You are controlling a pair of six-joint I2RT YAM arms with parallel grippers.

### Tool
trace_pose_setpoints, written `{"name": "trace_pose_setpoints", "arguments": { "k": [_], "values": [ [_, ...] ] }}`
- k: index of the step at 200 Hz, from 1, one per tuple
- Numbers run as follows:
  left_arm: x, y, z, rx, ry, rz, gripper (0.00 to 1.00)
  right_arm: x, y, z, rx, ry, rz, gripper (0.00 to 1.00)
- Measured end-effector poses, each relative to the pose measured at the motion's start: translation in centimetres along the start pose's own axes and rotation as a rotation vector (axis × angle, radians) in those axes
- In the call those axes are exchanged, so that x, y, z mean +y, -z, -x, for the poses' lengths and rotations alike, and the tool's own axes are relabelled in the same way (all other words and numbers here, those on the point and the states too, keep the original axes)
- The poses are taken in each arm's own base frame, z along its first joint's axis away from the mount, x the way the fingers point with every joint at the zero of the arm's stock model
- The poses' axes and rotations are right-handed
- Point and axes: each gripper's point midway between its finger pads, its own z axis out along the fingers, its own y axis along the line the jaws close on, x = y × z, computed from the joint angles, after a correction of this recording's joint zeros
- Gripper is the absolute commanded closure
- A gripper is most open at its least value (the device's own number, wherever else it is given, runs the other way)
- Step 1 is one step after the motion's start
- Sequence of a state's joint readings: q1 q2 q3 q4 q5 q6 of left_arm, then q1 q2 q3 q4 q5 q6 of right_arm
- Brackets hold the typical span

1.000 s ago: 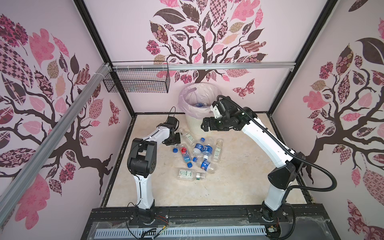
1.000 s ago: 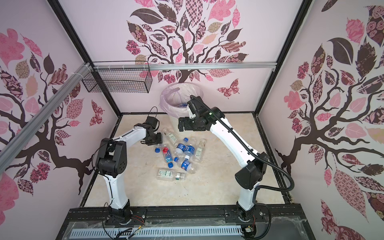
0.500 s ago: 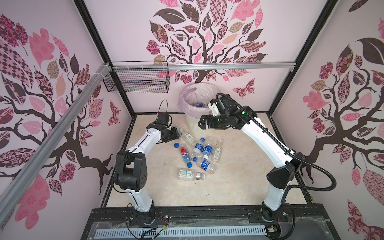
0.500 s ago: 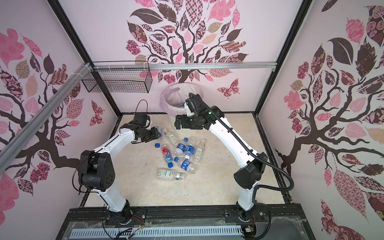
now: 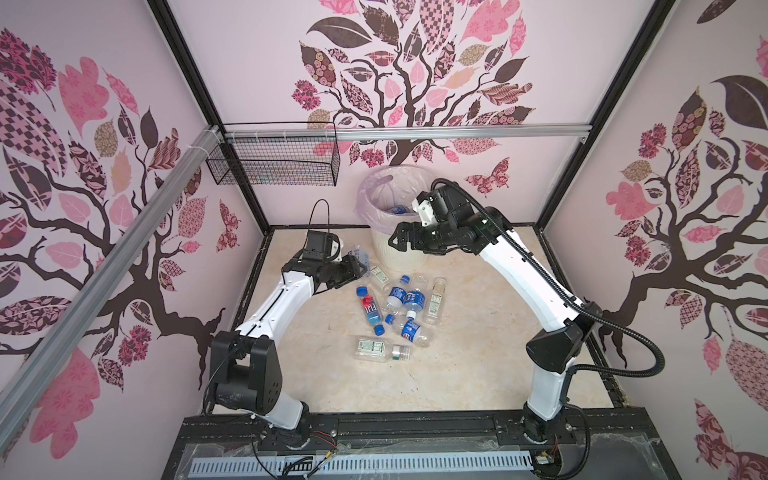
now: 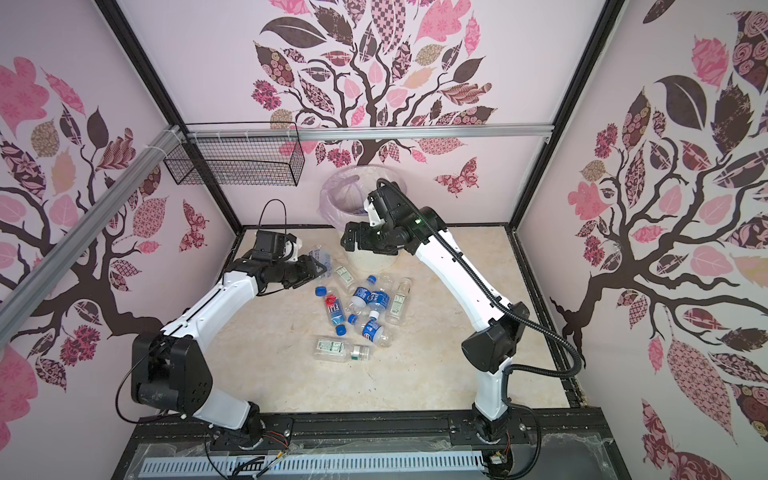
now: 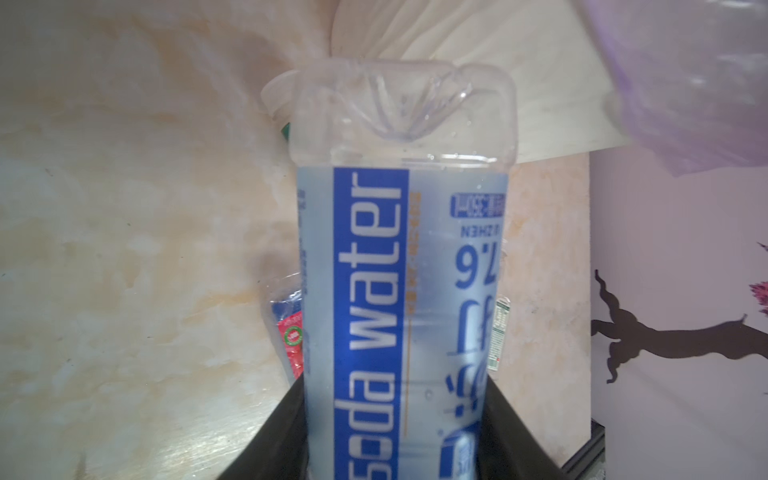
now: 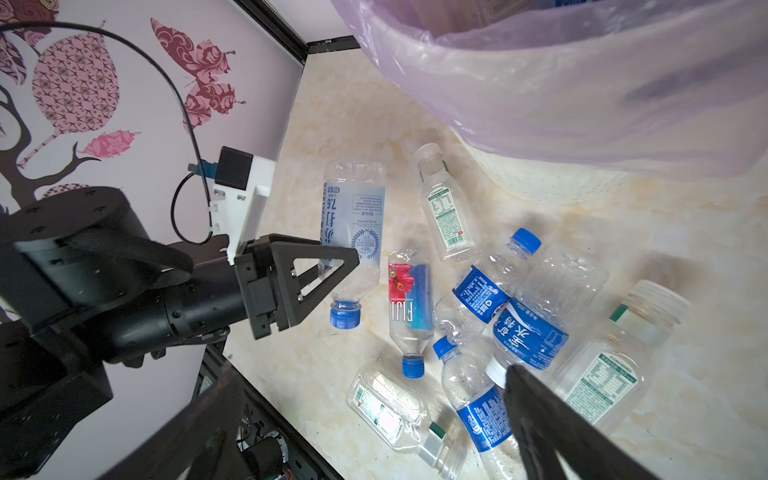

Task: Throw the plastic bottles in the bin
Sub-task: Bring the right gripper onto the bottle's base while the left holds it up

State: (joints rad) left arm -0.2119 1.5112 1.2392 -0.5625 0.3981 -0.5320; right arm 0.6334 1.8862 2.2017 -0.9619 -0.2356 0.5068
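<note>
Gripping a soda water bottle [image 7: 401, 291] just left of the bin [image 5: 398, 259], the left gripper [image 5: 360, 267] is partly closed on it.
Its jaws clamp the bottle near the blue-capped end (the clear base points toward the bin). The right gripper [image 5: 398, 239] hangs wide open and empty in front of the bin; loose bottles [image 5: 401, 301] lie on the floor near its base.
</note>
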Motion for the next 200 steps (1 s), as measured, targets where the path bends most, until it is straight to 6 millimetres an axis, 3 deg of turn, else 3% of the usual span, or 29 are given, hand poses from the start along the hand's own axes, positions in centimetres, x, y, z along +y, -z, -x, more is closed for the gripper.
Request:
{"name": "trace_pose_setpoints", "arguments": {
  "k": [43, 84, 115, 167, 200],
  "values": [
    [-4.4, 1.1, -1.8, 0.011, -0.063, -0.083, 0.47, 0.0, -0.1, -0.1, 0.008, -0.015, 0.005, 0.01],
    [-6.3, 2.1, -2.6, 0.009, -0.07, -0.12, 0.48, -0.5, -0.6, -0.2, 0.017, -0.034, 0.003, 0.04],
    [-8.3, 3.5, -3.0, -0.012, -0.08, -0.166, 0.48, -1.9, -2.1, -1.8, 0.069, -0.066, -0.022, 0.06],
    [-11.5, 3.2, -5.4, 0.034, -0.126, -0.219, 0.48, -2.6, -3.2, -2.7, 0.095, -0.081, -0.026, 0.07],
    [-11.6, 3.1, -6.0, 0.053, -0.113, -0.216, 0.48, -2.9, -4.0, -3.3, 0.103, -0.096, -0.008, 0.13]
  ]
}}
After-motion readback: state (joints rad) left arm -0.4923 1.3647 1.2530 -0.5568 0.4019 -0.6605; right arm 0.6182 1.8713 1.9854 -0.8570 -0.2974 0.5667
